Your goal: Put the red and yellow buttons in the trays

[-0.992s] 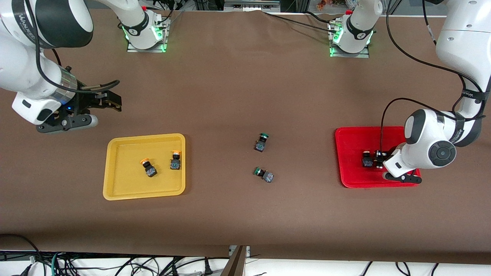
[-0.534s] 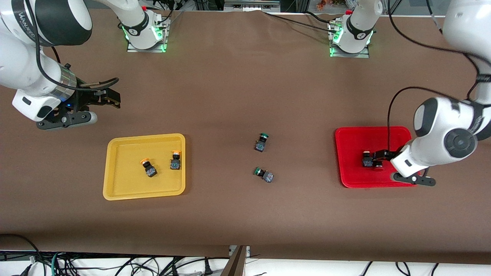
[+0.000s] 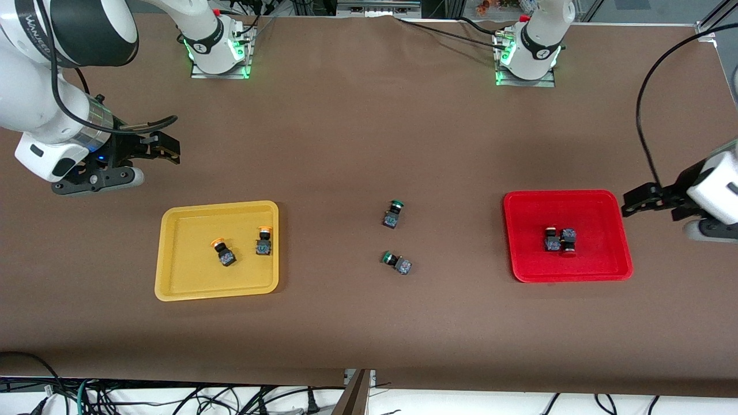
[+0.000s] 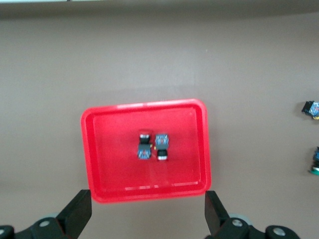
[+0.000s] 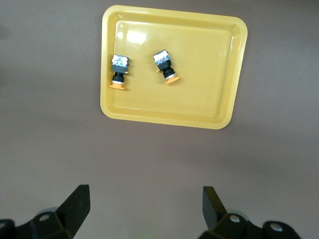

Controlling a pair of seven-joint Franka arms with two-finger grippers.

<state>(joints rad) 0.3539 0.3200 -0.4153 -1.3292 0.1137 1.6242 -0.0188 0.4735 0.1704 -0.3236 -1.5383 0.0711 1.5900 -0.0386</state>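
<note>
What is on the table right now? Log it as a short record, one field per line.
yellow tray: holds two yellow buttons, apart from each other
red tray: holds two red buttons, side by side
green buttons: two, on the table between the trays
left claw: open, empty, by the red tray's edge at the left arm's end of the table
right claw: open, empty, over bare table; the yellow tray lies nearer the front camera
</note>
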